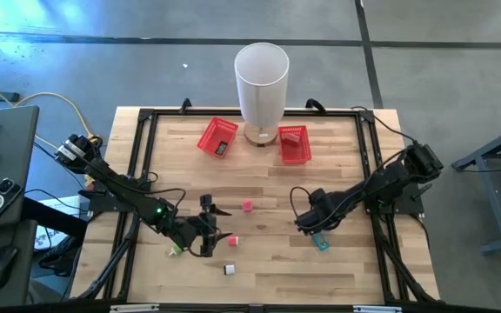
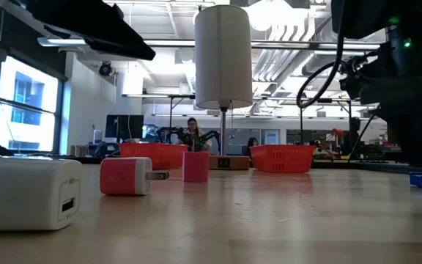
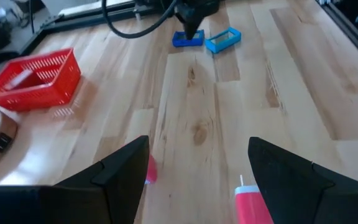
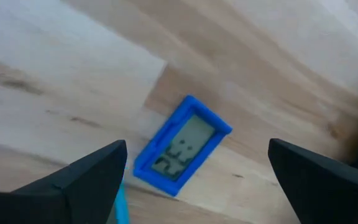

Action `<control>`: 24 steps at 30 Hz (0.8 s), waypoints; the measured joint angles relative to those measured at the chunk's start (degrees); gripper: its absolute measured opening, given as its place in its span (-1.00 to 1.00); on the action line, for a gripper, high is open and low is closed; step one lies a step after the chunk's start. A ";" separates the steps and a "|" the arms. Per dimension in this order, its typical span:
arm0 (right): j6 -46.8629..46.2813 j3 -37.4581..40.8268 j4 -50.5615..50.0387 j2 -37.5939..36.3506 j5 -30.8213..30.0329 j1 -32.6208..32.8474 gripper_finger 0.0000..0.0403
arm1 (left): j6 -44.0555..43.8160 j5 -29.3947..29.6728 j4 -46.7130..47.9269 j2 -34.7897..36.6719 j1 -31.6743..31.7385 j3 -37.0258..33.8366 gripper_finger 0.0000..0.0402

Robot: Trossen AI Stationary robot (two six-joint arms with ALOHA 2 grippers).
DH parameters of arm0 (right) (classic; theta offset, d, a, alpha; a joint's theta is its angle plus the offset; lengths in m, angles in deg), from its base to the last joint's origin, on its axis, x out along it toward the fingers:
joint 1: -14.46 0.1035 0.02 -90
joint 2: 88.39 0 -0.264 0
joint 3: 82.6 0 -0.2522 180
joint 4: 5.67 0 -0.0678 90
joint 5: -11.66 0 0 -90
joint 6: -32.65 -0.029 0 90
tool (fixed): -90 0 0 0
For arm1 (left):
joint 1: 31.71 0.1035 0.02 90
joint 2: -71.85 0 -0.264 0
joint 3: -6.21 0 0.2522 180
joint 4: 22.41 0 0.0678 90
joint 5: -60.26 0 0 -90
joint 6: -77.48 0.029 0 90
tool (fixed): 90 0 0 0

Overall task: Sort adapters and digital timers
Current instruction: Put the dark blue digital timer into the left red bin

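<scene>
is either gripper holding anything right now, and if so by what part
Nothing is held. The left gripper is open over bare wood near a pink plastic adapter. The right gripper is open above the blue rectangular digital timer, not touching it.

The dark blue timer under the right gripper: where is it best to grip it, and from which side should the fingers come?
The dark blue timer lies flat, display up, between the right gripper's open fingers. Probably best to come straight down from above and close on its two long edges: that is its narrower span, and the frame's sides look straight.
</scene>
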 joint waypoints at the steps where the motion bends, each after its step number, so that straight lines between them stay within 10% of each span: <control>1: -1.03 0.00 -0.37 0.00 0.40 -0.02 0.89 | 1.05 0.02 0.00 0.00 0.15 0.00 0.31; 24: -20.33 4.47 7.26 -0.04 4.25 3.20 0.89 | 3.14 0.17 7.51 0.01 2.00 0.00 0.31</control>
